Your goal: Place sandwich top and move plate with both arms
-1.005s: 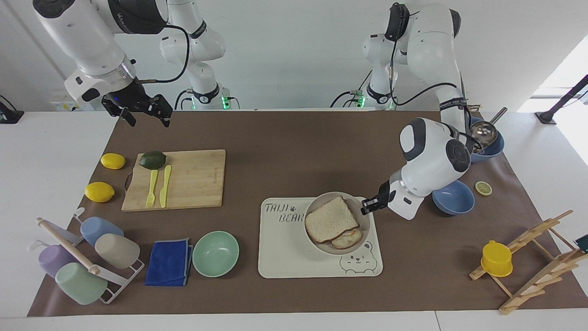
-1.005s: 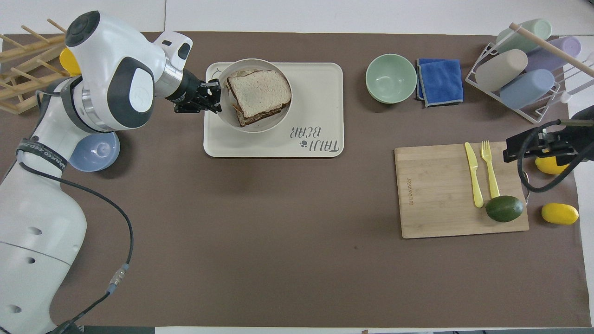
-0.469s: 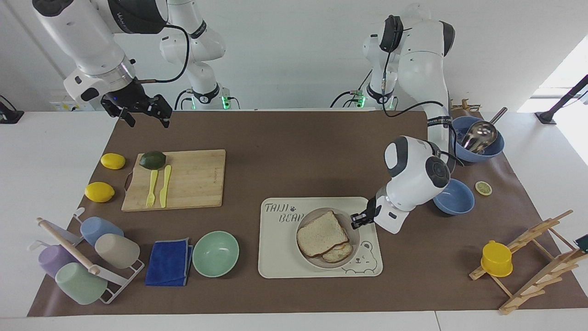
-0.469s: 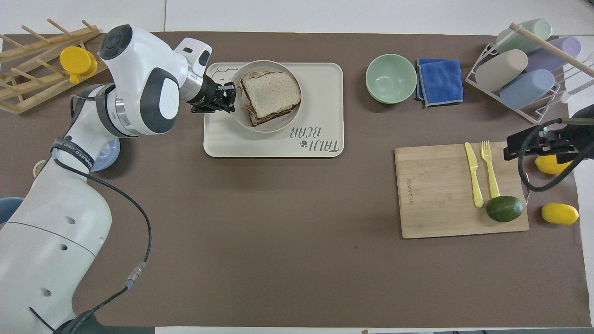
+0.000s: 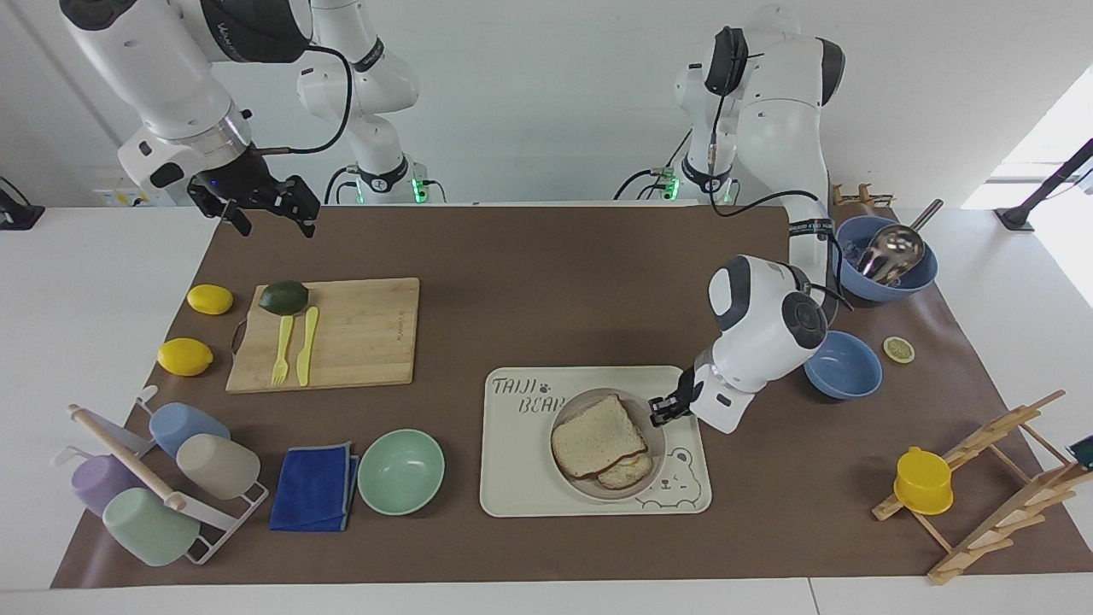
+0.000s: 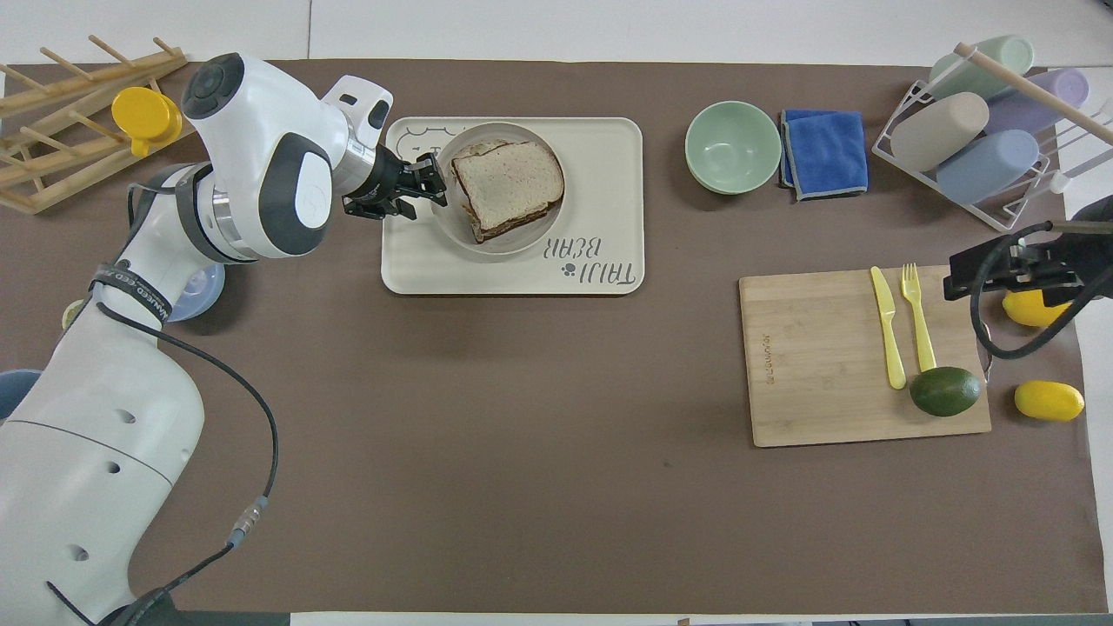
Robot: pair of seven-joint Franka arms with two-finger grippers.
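Moved: plate point(image 5: 567, 461) with its sandwich lowered since a second ago, now resting on the tray; left arm drawn in closer to its base.
Tray point(image 5: 512, 478): cream, bear print, the landmark for the rest.
Left arm point(image 5: 764, 329): bent low beside the tray, toward its own end of the table.
Right arm point(image 5: 171, 77): waiting, raised well apart from the tray, near the cutting board.
Cutting board point(image 5: 359, 333): well apart from the tray, toward the right arm's end; yellow fork, knife and an avocado on it.
Green bowl point(image 5: 400, 471): just beside the tray, toward the right arm's end.
Plate: on the tray, at the bear end.
Top bread slice point(image 5: 596, 436): lying on the sandwich in the plate, egg toast partly showing beneath.
Left gripper point(image 5: 658, 409): at the plate's rim; jaws partly apart, contact with the rim not readable.
Right gripper point(image 5: 269, 209): in the air, jaws wide, holding nothing.
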